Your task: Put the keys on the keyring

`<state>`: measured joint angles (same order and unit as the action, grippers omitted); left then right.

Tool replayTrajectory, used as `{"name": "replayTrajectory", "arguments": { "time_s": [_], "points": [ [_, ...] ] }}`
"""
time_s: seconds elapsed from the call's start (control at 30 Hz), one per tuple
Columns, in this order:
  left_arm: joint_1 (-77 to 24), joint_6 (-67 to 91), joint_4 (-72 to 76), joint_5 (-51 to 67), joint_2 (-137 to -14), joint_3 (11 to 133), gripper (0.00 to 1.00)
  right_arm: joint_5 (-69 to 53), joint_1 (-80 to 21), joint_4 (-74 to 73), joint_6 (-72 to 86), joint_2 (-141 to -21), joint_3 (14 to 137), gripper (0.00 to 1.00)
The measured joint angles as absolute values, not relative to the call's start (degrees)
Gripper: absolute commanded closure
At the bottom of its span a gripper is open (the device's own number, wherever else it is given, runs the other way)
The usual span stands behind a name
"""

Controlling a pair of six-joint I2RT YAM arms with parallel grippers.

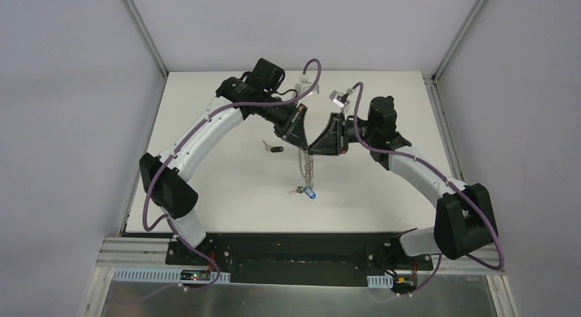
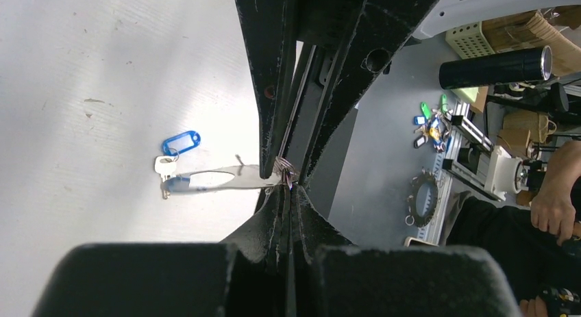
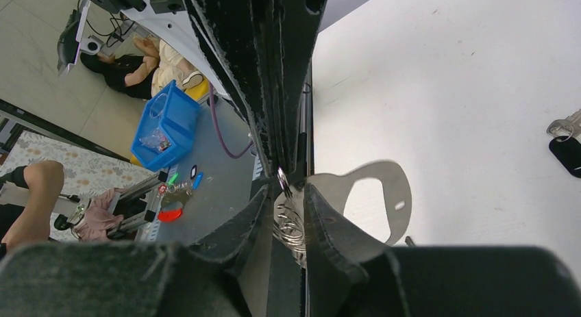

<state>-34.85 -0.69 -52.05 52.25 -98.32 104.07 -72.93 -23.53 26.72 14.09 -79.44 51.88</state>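
Right now your left gripper [image 2: 289,197] and right gripper [image 3: 286,204] meet tip to tip, the left pinched shut on the pale silvery oval keyring [image 3: 403,187], the right still slightly open and closing on it. The blue-tagged metal key [image 2: 181,142] lies beside the keyring, apart from it. The black-headed metal key [image 1: 275,149] lies to the keyring's left.

Bright metal and black plastic over a white matt table [image 2: 82,91].
Your keyring [image 3: 387,194] is a flat loop of smooth, satin-bright metal, and the wire clips [image 3: 289,228] bunched on it are glossy. The left gripper [image 2: 289,190] and right gripper [image 3: 288,192] are matt black plastic, grainy and rough along the edges. The blue-tagged key [image 2: 164,166] is pale shiny metal with glossy plastic. The black-headed key [image 1: 276,149] looks dark plastic. The table is faintly scuffed.
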Motion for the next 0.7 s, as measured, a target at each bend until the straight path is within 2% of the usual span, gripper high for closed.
{"name": "replayTrajectory", "arguments": {
  "time_s": [0.23, 0.4, 0.6, 0.7],
  "points": [
    [-34.85, -0.62, -51.68, 52.38, -98.32, 103.20, 1.00, -72.95, -23.68, 25.82, 13.61, -79.44, 52.18, 0.85],
    [-34.85, -0.62, -51.68, 52.47, -98.32, 103.18, 1.00, -72.93, -23.73, 25.80, 13.61, -79.44, 52.18, 0.99],
    [-34.83, -0.64, -51.70, 52.47, -98.32, 103.18, 1.00, -72.97, -23.73, 25.80, 13.89, -79.44, 52.18, 1.00],
    [-34.83, -0.67, -51.70, 52.47, -98.32, 103.18, 0.92, -72.97, -23.73, 25.87, 14.22, -79.44, 52.18, 1.00]
  ]
}}
